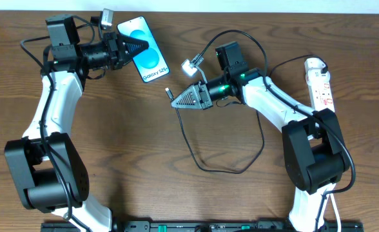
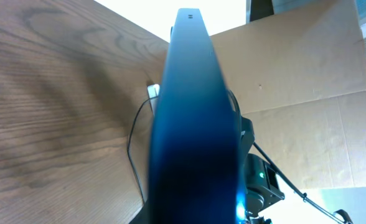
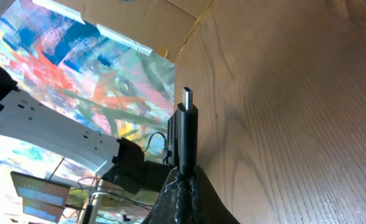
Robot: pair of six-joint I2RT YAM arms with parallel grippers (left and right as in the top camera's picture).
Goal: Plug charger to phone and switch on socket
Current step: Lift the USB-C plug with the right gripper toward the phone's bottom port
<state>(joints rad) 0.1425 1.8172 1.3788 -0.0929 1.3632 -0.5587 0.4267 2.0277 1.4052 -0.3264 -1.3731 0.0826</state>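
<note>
Left claw [image 1: 136,46] clamps the phone [image 1: 152,64]. Right claw [image 1: 178,100], right of the phone, clamps the charger [image 3: 186,134] plug. Socket [image 1: 321,82] lies farther right on the desk [image 1: 144,193].

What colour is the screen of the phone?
The phone screen is light turquoise with two blue circles; the overhead view shows it best.

You can read just one line: "Galaxy S25+", in small letters near one end of the blue screen of the phone [image 1: 149,61], seen from overhead. The red markings on the socket [image 1: 320,82] are too small for you to make out as words or numbers.
</note>
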